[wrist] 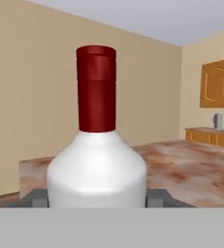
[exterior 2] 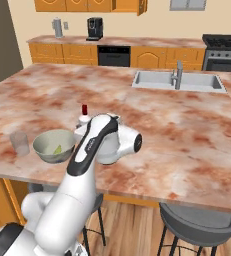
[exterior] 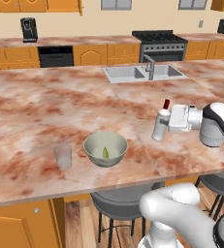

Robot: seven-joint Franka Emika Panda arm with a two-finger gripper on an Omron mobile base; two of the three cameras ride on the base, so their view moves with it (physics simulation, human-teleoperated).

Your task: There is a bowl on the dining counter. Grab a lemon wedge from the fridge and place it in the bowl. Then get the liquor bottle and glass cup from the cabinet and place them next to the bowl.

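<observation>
While the arm reaches sideways over the dining counter [exterior: 45,106], you see its gripper [exterior: 165,125] clasped around the body of the liquor bottle [exterior: 160,125], one finger on each flank, as the hand view confirms with the white shoulder and red cap [wrist: 96,87] rising straight between the finger tips. You hold the bottle high on its body and upright, which keeps the cap clear and lets the base meet the counter flat. From the left base view, the bottle stands at about three o'clock from the bowl [exterior: 105,148], near it but apart; whether its base already touches the counter cannot be told. Inside the bowl lies the lemon wedge [exterior: 105,153], so that step appears done. At nine o'clock from the bowl, just beside it, stands the glass cup [exterior: 63,156], upright. You would judge the task nearly finished: only setting the bottle down beside the bowl and letting go seems left. A tilt on letting go could topple the bottle.
</observation>
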